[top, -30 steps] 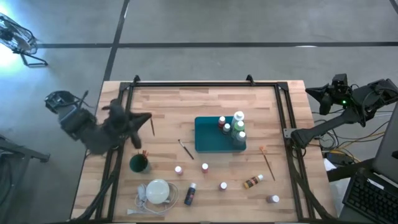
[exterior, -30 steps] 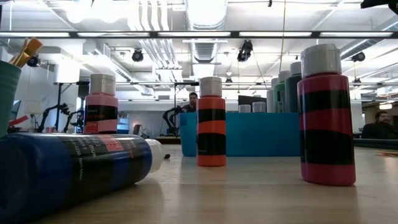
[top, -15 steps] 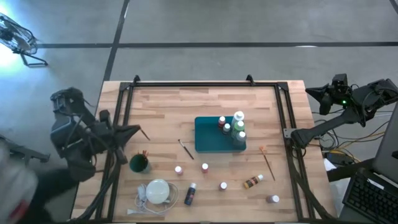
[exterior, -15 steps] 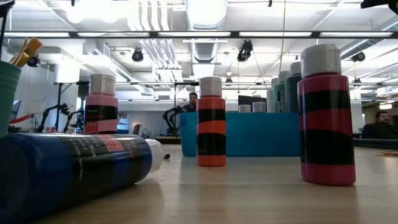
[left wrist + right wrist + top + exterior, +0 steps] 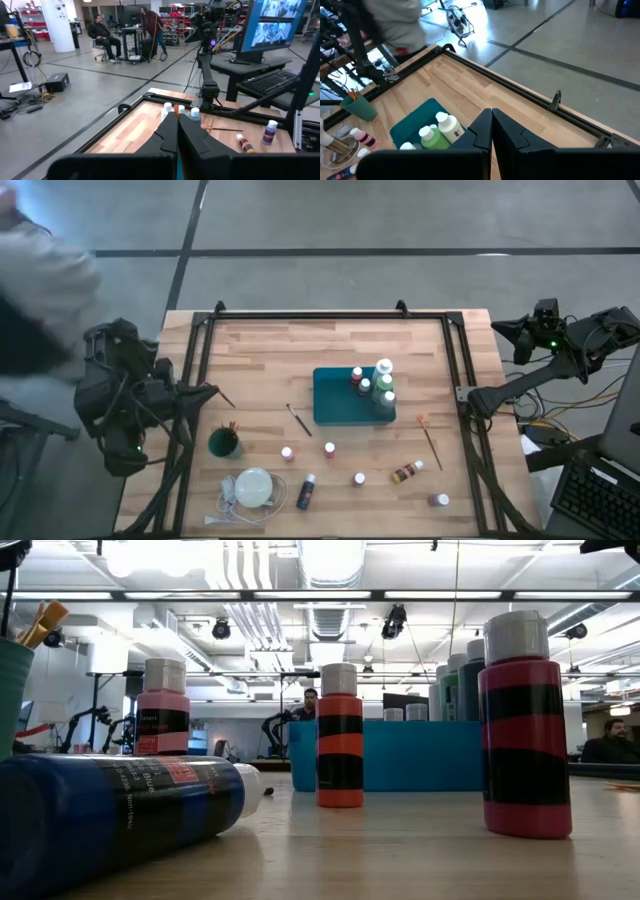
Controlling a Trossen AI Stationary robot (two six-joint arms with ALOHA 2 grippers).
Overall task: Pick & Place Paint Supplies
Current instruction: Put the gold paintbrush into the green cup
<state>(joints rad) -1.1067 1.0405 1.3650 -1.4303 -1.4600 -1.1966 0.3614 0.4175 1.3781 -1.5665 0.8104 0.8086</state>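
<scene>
Near edge of tabletop [image 5: 330,345]: white disc with cord [image 5: 253,486], a dark blue bottle [image 5: 306,491] lying flat, small bottles [image 5: 358,478] standing scattered, one brown bottle [image 5: 406,472] on its side. Green cup [image 5: 223,443] with brushes near left edge. A brush [image 5: 299,420] lies mid-table, another brush [image 5: 430,436] toward right edge. Centre: teal tray [image 5: 335,400] holding several bottles [image 5: 383,390]. Left gripper [image 5: 222,394] at left edge, fingers [image 5: 167,135] clenched, holding a brush. Right gripper [image 5: 503,328] off right edge, fingers [image 5: 482,131] clenched, empty.
</scene>
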